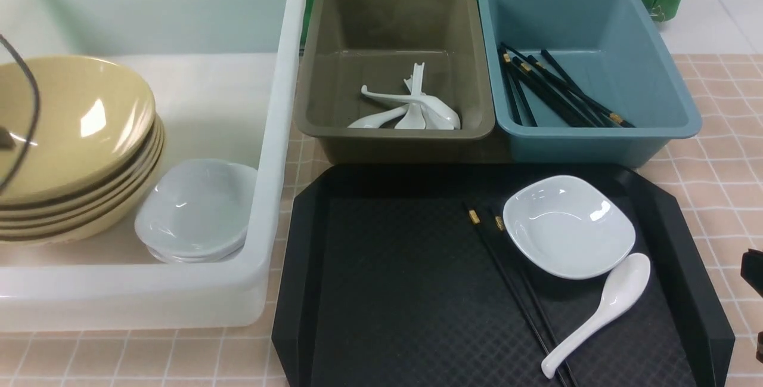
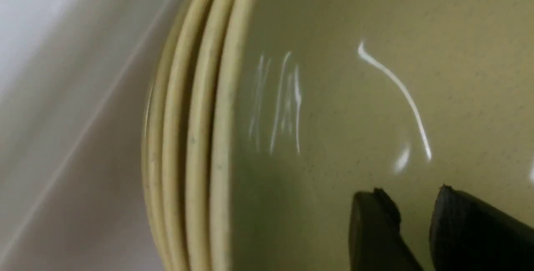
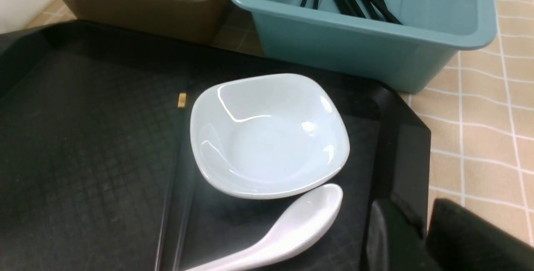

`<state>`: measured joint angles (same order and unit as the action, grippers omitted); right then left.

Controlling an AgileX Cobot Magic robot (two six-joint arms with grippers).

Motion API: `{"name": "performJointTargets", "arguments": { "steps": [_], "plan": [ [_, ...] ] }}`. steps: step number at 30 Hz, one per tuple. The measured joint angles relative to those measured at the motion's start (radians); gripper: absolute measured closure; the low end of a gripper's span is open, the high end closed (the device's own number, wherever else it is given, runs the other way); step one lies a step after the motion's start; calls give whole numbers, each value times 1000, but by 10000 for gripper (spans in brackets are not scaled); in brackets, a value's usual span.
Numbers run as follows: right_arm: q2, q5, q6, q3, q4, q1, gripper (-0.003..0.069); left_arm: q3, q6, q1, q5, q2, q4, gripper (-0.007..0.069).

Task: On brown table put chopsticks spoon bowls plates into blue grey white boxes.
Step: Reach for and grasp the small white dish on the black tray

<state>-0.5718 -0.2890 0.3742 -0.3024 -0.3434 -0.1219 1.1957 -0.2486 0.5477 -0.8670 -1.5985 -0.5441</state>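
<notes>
Plainly, a white dish (image 1: 568, 226) sits on the right part of the black tray (image 1: 393, 291); a spoon (image 1: 602, 309) lies just beside its near edge, bowl toward the dish and handle toward the robot; a pair of chopsticks (image 1: 512, 285) lies along the dish's left, gold-banded ends away from the robot, one seemingly running under the dish's rim, though the dark tray makes that hard to tell. Behind the tray stands the blue box (image 1: 667, 118), holding several black sticks (image 1: 554, 92); to its left, touching it, is the grey box (image 1: 322, 107), holding white spoons (image 1: 411, 110); the white box (image 1: 280, 136) stands farther left, with a stack of yellow plates (image 1: 71, 130) and nested white bowls (image 1: 194, 211) beside them; all rest on the tiled table (image 1: 727, 136). The left gripper (image 2: 412, 193) hovers close over the top plate, jaws a little apart with nothing between; the right gripper (image 3: 417, 216) hangs over the tray's right rim, near the spoon, and its jaws are parted a little.
</notes>
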Motion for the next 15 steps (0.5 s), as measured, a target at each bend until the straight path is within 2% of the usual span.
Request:
{"name": "performJointTargets", "arguments": {
  "steps": [3,7,8,11,13,14,15],
  "plan": [
    [0,-1,0,0,0,0,480,-8,-30,0,-22,10,-72,477],
    [-1,-47,0,-3,0,0,478,-8,-268,0,-89,148,-383,490],
    [-3,-59,0,-6,0,0,477,-8,-293,0,-98,157,-400,490],
    [-51,-211,0,-81,0,0,475,-8,-517,-3,-194,318,-683,490],
    [-97,-270,2,-141,-6,0,473,-7,-614,-27,-238,389,-793,490],
    [-109,-280,4,-155,-11,0,473,-7,-623,-31,-243,402,-804,490],
    [-163,-312,36,-213,-26,0,469,-6,-675,-78,-289,441,-881,490]
  ]
}}
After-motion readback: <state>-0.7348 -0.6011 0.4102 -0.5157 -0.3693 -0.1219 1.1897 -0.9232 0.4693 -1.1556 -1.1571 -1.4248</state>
